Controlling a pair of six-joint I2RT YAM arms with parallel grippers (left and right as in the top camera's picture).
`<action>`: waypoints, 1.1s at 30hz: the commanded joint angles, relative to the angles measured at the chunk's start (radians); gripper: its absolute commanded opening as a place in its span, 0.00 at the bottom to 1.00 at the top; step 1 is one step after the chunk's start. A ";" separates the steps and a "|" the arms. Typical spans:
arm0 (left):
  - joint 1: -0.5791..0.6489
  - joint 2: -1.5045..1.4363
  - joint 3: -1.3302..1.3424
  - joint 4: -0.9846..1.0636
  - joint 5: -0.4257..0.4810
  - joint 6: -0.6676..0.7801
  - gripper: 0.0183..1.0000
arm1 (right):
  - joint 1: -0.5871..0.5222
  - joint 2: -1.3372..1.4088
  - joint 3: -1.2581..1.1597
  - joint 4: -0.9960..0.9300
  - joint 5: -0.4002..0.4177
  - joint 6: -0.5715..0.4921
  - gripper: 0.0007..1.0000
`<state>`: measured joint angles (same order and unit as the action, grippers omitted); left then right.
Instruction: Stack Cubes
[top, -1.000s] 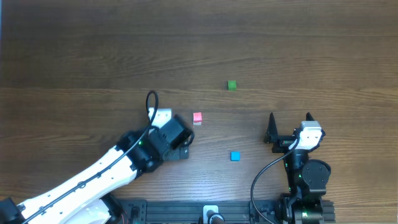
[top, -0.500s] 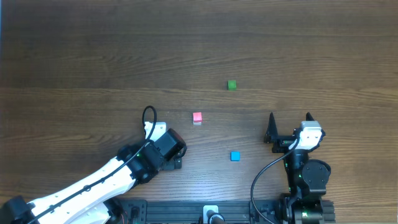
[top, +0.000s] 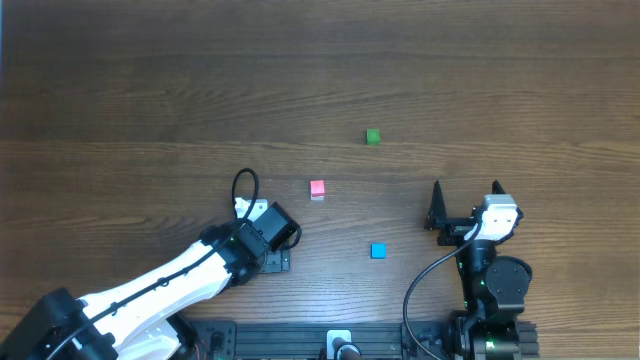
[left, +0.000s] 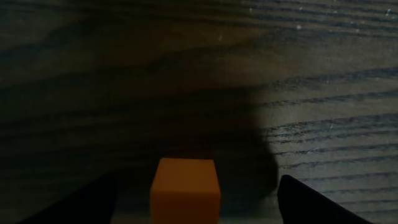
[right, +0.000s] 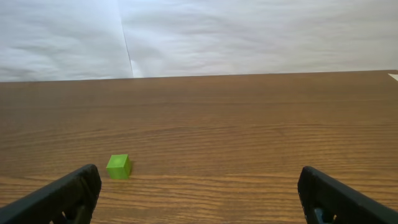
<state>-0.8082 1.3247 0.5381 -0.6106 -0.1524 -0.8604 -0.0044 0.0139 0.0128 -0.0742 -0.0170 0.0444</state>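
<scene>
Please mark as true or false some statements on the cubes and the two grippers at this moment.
1. An orange cube sits between the open fingers of the left gripper. True.
2. The right gripper holds the green cube. False: it is open and empty, and the green cube lies on the table ahead of it.
3. The pink cube is stacked on the blue cube. False: they lie apart on the table.
4. Of the pink, blue and green cubes, the green one is farthest from the arm bases. True.
</scene>
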 joint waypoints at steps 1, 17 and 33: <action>0.006 0.007 -0.009 0.002 0.025 -0.011 0.73 | -0.005 -0.007 -0.008 0.002 0.003 -0.008 0.99; 0.006 0.007 -0.009 0.002 0.032 -0.011 0.29 | -0.005 -0.007 -0.008 0.002 0.003 -0.008 0.99; 0.006 0.013 0.161 -0.068 0.010 -0.007 0.02 | -0.005 -0.007 -0.008 0.002 0.003 -0.008 0.99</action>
<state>-0.8082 1.3296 0.5926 -0.6582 -0.1230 -0.8680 -0.0044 0.0139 0.0128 -0.0742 -0.0170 0.0441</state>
